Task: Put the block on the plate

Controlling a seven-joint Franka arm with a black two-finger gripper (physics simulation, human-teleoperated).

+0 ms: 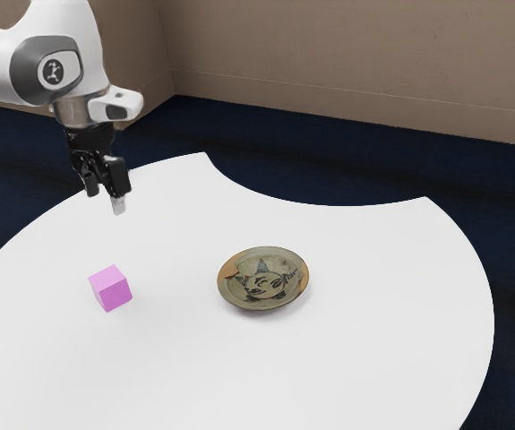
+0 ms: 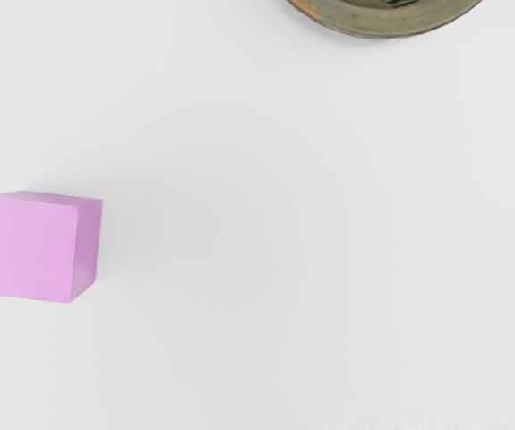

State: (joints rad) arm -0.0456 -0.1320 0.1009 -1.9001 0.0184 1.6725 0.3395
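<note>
Gripper [image 1: 106, 199], exterior view: black, up over the table [image 1: 364, 358] near its far edge, toward the exterior view's left; fingers apart, nothing between them, tips pointing down, one tip pale. White and grey arm [image 1: 85, 45] comes in from the exterior view's upper left. Block [image 1: 110, 288]: pink-purple cube, sitting on the table, nearer the camera than the hand, clear of the fingers, not on the plate [image 1: 263, 279]. Plate: round, shallow, grey-green, brown-orange patches at the rim, dark drawn figure in the middle; lies face up on the table, to the exterior view's right of the block, bare tabletop between them, the two well apart. Table is white, rounded, with an inward curve cut into its far edge. Dark blue floor [image 1: 373, 228] around it, brown wall [image 1: 347, 54] behind with a baseboard strip along the bottom.

Wrist view: looking down at the white tabletop. Block whole in frame, one broad pale pink face toward the camera, narrower darker sides visible, resting on the table with a faint shadow next to it. Plate cut off by the frame, part of its rim and a bit of the dark drawing visible, brown patch on the rim. Block and plate apart here too, no contact
</note>
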